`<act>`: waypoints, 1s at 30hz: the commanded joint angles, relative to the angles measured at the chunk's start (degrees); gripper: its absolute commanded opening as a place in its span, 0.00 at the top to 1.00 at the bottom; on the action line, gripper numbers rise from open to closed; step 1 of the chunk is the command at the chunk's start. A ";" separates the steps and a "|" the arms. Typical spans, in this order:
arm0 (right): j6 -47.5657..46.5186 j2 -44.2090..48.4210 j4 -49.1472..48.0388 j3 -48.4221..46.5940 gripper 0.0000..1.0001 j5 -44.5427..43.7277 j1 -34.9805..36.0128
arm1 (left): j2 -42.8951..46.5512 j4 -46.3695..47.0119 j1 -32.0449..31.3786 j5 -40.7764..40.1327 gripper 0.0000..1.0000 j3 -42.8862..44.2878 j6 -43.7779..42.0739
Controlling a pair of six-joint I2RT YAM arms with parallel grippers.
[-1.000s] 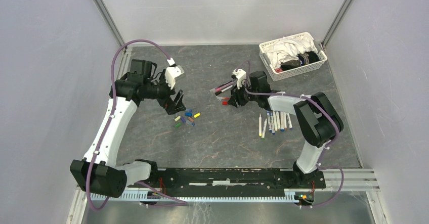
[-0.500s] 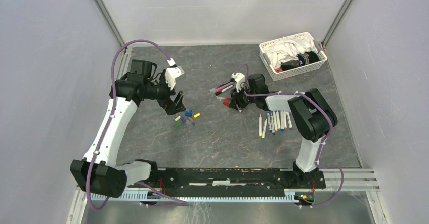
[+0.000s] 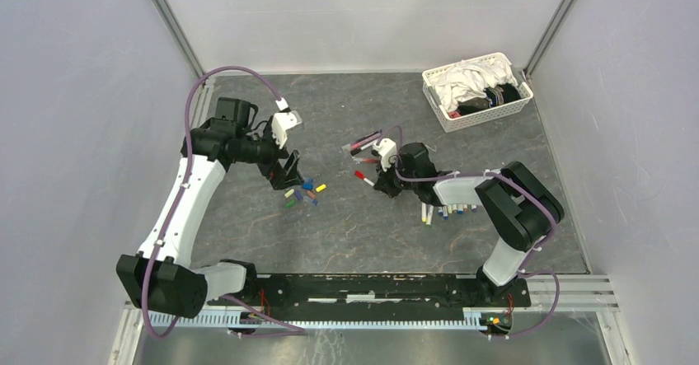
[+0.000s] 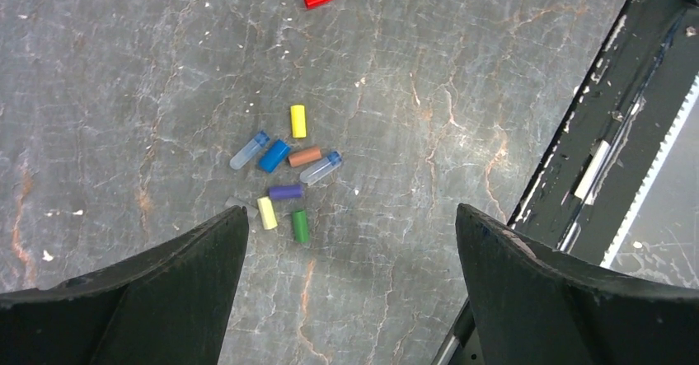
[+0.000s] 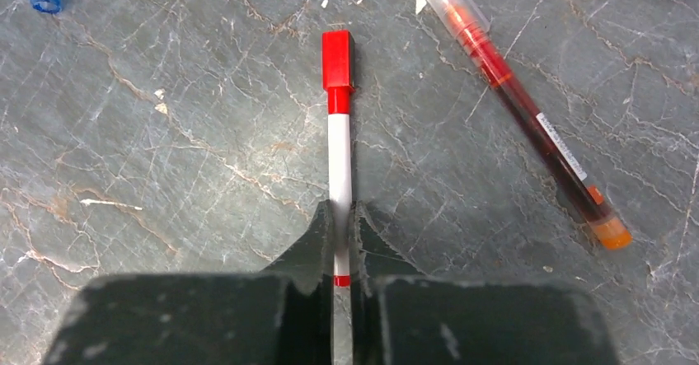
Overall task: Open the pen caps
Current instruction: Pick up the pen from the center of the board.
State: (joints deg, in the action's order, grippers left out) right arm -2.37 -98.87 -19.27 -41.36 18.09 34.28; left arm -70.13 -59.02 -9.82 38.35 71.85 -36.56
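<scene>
Since a second ago the right arm [image 3: 462,185] has been folding in toward the near edge. Its forearm is now lying over the row of pens [image 3: 449,210] and hiding most of them, while the left arm [image 3: 194,192] is hardly shifting.

The left gripper [image 4: 350,210] is hanging with its jaws spread wide above the cluster of loose caps [image 4: 284,185], touching none of them. The right gripper [image 5: 340,210] is pinching the red-capped pen [image 5: 339,155] low on its white barrel. The pen is lying flat on the dark veined table [image 5: 165,134], pointing away from the fingers. Its red cap [image 5: 338,58] is sitting free at the far end, squarish, with a narrower red collar where it meets the barrel.

The pen is probably light, stiff and smooth, so it is likely to slide or twist in a loose pinch. The barrel is looking like the place to anchor it, leaving the cap for the other gripper to pull straight off.
</scene>
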 commanded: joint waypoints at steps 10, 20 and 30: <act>18.92 9.75 -9.85 4.86 1.00 31.29 1.15 | -6.94 -3.87 -7.93 6.72 0.00 -4.05 -13.05; 27.84 12.34 -15.79 4.54 1.00 38.87 5.43 | -13.64 -0.45 -16.70 4.29 0.08 -3.03 -13.01; 29.09 12.58 -16.86 4.10 1.00 38.95 5.57 | -16.89 -5.19 -17.45 10.21 0.33 -2.06 -18.35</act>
State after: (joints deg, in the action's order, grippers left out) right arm 25.74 -88.03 -32.73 -36.03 55.53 39.70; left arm -86.17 -61.93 -26.61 43.38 67.88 -49.98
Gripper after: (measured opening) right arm 0.022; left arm 0.720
